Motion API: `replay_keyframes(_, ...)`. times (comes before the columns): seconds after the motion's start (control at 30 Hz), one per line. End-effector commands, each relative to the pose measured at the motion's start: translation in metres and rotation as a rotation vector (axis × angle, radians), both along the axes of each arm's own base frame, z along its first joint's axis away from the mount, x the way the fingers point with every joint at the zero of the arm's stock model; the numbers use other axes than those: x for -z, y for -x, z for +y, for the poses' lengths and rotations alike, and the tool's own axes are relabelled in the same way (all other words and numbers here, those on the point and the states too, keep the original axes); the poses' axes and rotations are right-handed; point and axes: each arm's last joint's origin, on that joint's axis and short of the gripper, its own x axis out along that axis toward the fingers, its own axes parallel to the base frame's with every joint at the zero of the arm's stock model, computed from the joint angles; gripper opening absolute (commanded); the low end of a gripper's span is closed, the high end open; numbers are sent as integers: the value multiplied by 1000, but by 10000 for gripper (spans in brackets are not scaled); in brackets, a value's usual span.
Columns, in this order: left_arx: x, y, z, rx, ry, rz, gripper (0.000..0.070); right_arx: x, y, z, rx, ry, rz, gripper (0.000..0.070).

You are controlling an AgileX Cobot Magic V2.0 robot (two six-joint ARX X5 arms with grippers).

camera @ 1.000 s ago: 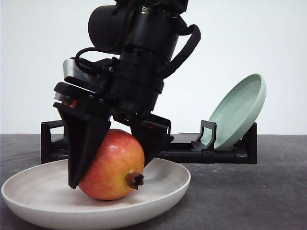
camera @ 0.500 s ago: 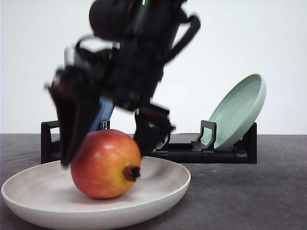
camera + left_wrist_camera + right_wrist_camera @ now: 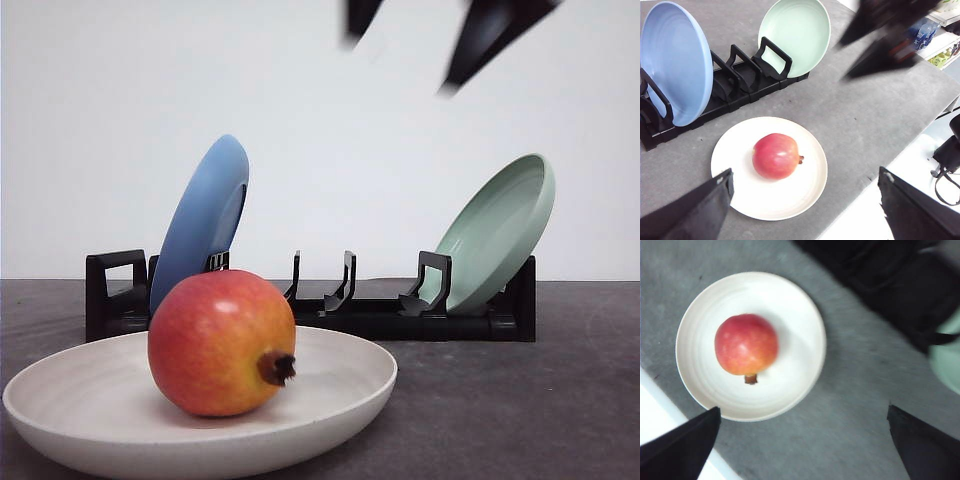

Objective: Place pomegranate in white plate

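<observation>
We logged the pomegranate resting free in the white plate, well below the right gripper, whose jaws stood apart and empty.

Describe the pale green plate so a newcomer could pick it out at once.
Find the black dish rack standing on the grey table behind the white plate that holds the pomegranate. The pale green plate leans in the rack's right end. Its mint colour separates it from the blue plate propped at the left end.

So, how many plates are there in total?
3: white plate in front holding the pomegranate; blue plate at the rack's left end; green plate at its right end.
</observation>
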Motion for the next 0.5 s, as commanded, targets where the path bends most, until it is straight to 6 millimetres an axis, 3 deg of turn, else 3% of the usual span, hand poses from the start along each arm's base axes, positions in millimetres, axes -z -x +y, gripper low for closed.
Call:
replay_keyframes(0.0,-4,1,0,14,17,-5,556,-11,15,-15,-4,-32,-50,700)
replay_keyframes(0.2,-4,1,0,14,17,-5,556,-16,68,-72,79,-188,-170,700)
replay_keyframes(0.47,-4,1,0,11,21,-8,556,29,108,-114,147,-455,-292,700)
